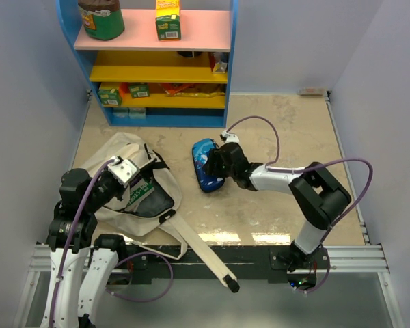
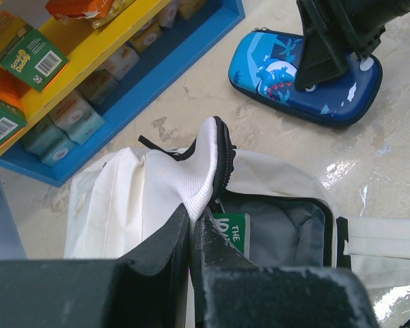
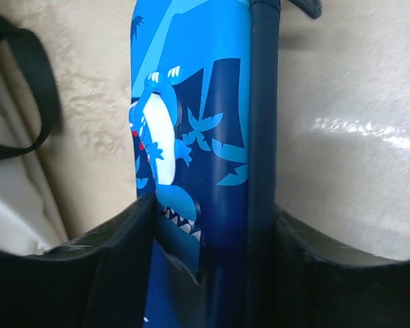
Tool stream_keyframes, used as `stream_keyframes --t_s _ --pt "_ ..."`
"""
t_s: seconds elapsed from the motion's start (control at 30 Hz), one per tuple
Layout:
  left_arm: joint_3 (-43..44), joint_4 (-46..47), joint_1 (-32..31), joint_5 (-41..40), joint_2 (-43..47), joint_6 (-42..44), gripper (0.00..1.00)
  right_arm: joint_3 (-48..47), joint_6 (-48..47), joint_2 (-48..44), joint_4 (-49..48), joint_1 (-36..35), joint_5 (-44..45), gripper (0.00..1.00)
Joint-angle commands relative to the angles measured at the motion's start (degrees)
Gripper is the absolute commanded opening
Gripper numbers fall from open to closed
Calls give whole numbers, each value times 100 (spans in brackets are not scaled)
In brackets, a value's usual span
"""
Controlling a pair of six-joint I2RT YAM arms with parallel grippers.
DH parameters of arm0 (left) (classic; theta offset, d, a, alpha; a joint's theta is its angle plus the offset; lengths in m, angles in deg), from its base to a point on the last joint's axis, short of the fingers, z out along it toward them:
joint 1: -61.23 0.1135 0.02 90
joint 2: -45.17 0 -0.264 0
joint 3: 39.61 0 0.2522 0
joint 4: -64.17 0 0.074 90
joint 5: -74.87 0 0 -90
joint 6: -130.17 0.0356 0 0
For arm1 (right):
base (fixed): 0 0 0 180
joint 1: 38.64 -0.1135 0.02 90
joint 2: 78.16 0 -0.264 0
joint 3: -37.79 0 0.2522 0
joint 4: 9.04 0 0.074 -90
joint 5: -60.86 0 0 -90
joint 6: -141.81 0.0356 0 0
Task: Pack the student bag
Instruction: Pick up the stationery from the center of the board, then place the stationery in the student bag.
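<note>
Beige student bag (image 1: pixel 119 149) open, left hand (image 2: pixel 191 229) pinching its edge | right hand (image 3: pixel 215 225) closing on pencil case (image 3: pixel 191 102) | case not yet packed, on bench (image 1: pixel 287 123)

On the table (image 1: pixel 287 137), the bag (image 1: pixel 133 184) lies at 9 o'clock of the case (image 1: pixel 205 164), apart from it; the shelf (image 1: pixel 157 102) stands at 12 o'clock of the bag. A strap (image 1: pixel 201 253) runs from the bag toward 5 o'clock. The case sits between the fingers of the right claw (image 3: pixel 212 212).

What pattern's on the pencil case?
The pencil case is blue with a cartoon animal and palm trees; right wrist view best.
</note>
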Motion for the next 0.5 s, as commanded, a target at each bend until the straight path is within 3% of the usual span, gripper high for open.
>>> stream_keyframes --t_s 0.0,0.3,0.47 --pt "384 578 -1 405 552 -38 0 145 176 -453 -249 -49 -328 43" --pt "366 578 -1 422 588 -46 0 523 282 -1760 -355 -119 -1268 7" --pt "305 710 -1 537 544 -160 0 550 413 -2422 -345 -812 -1716 5"
